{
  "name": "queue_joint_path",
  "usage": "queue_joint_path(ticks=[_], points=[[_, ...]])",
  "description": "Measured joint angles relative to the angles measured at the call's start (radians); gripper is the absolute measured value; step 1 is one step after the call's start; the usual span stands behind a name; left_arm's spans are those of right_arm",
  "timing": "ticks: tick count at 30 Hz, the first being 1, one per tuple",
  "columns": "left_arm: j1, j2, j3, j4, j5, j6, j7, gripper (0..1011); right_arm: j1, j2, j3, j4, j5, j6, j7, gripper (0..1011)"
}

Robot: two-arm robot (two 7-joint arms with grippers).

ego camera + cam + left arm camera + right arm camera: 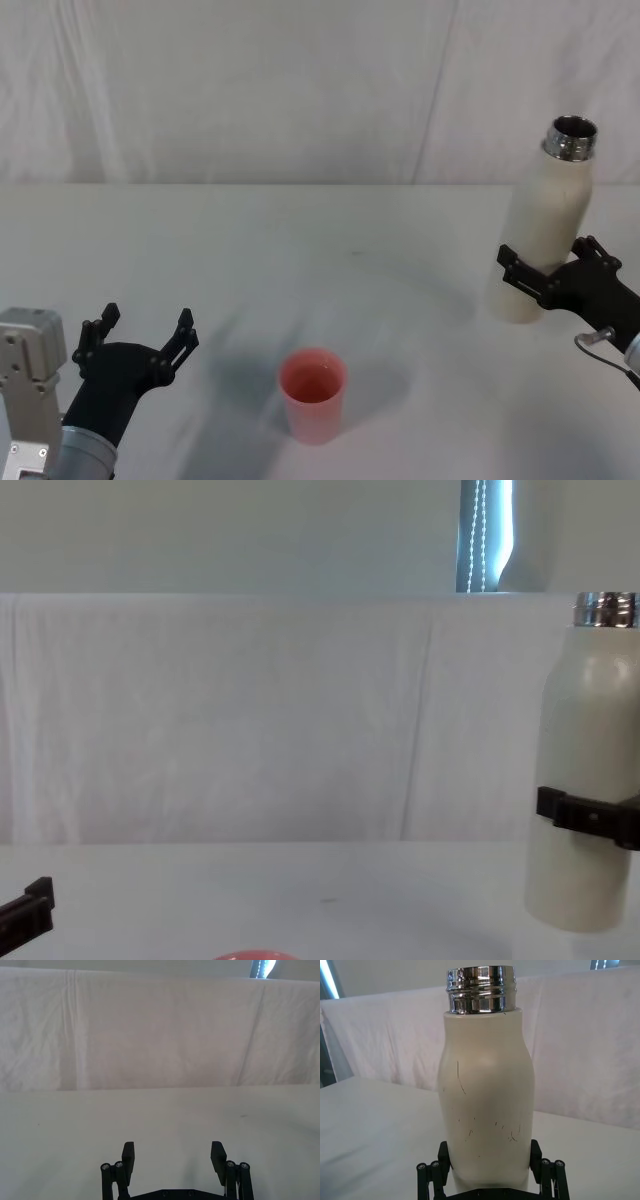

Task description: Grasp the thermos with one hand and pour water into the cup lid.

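Thermos (548,235): upright at the worktop's (300,250) right side, open neck up, right gripper (558,275) fingers clamped low on its body. Cup lid (313,394): centre front, to the thermos's left. Left gripper (140,345): fingers apart, idle, holding nothing.

A white desk (300,250) is stretching across the scene, its matte top catching soft, even light and carrying faint grey shadows. A creased white cloth backdrop (250,720) is hanging behind the desk's far edge, with vertical folds running down it. Above the cloth, a pale plain wall (230,535) is showing, and a narrow strip of window (485,535) is letting in bluish daylight near the upper right of the chest view.
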Motion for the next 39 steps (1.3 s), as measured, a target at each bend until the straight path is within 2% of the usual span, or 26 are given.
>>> queue_joint_path(ticks=[6,10,21,31,39], points=[[0.000,0.000,0.000,0.000,0.000,0.000,0.000,1001,0.050,-0.011,-0.025,0.064,-0.007,-0.009,-0.004,960],[0.000,0.000,0.000,0.000,0.000,0.000,0.000,1001,0.093,-0.019,-0.048,0.125,-0.030,-0.022,-0.011,960],[0.000,0.000,0.000,0.000,0.000,0.000,0.000,1001,0.159,-0.043,-0.079,0.233,-0.079,-0.068,-0.012,960],[0.000,0.000,0.000,0.000,0.000,0.000,0.000,1001,0.204,-0.083,-0.079,0.326,-0.052,-0.113,0.027,960],[0.000,0.000,0.000,0.000,0.000,0.000,0.000,1001,0.218,-0.094,-0.082,0.365,-0.047,-0.128,0.038,960]])
